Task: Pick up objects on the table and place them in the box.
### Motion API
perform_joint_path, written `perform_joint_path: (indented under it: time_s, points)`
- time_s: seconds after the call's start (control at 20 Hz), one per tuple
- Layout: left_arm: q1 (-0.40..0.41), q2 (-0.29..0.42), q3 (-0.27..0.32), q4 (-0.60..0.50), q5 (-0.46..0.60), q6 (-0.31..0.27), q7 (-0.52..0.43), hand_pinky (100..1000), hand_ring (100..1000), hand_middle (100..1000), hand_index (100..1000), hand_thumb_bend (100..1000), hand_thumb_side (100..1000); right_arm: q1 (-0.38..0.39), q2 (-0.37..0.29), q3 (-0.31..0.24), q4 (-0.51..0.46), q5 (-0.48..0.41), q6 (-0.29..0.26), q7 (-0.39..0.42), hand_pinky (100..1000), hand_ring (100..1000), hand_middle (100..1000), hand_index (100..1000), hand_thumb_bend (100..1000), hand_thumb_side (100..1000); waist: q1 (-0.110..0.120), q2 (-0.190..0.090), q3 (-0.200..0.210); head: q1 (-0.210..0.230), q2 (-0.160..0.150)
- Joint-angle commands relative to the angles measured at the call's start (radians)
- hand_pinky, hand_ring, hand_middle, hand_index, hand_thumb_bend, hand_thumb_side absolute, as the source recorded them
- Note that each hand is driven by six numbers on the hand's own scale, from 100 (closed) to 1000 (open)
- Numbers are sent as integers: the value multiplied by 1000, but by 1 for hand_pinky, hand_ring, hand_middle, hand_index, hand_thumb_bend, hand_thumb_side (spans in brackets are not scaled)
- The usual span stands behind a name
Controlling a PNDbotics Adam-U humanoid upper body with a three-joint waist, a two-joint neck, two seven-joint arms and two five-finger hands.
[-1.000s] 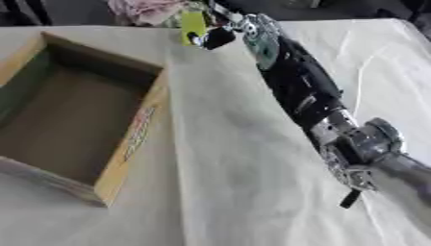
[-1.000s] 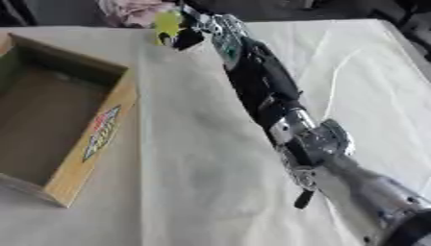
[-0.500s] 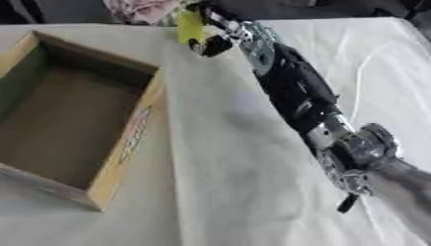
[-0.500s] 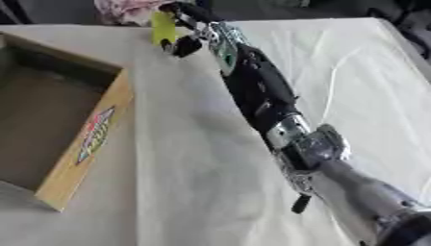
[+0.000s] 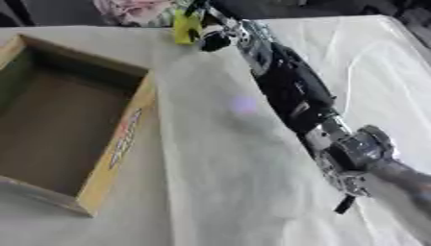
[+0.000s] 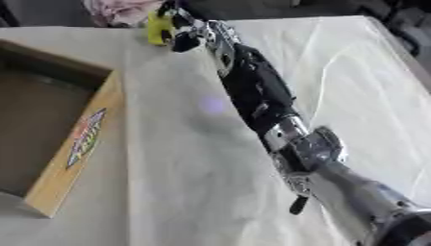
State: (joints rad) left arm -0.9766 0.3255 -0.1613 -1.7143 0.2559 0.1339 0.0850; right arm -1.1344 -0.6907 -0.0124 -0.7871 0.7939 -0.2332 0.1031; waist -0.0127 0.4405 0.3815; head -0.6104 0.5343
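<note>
Box [image 5: 126,139] cut off at left edge; pink bundle [image 5: 134,10] at top.

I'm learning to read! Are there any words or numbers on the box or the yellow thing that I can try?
Cardboard box: a red, blue and yellow logo runs along its right side wall, but it is too blurred to read.
Yellow object at the right hand: no readable text shows.
White table cover: no words or numbers.
</note>
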Motion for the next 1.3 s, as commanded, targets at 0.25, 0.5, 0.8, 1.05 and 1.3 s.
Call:
perform_joint_path:
  time_s: [0.25,0.5,0.8,1.05,1.3]
  points:
    - [-7,24,12,-4,3,-2,4,524,706,721,796,482,862,-15,-22,3,-28,0,-5,-114,675,590,410,594,100,100,6,-55,-17,-8,-10]
    - [-1,23,12,1,3,-2,6,525,705,720,795,482,860,-14,-18,9,-40,-5,-10,-143,669,582,399,582,100,100,7,-76,-34,-9,-6]
    - [16,19,9,18,0,-1,5,526,705,720,795,484,857,-23,14,40,-96,-19,-36,-133,671,584,396,578,100,100,5,-120,-59,-4,16]
    - [32,15,9,39,-5,-2,6,527,705,720,795,487,854,-28,69,87,-152,-47,-74,-86,677,589,398,579,100,100,2,-168,-81,10,54]
    - [46,9,3,60,-10,-2,1,527,706,720,796,489,854,-28,141,146,-200,-73,-117,-14,684,595,401,583,100,100,4,-217,-100,41,86]
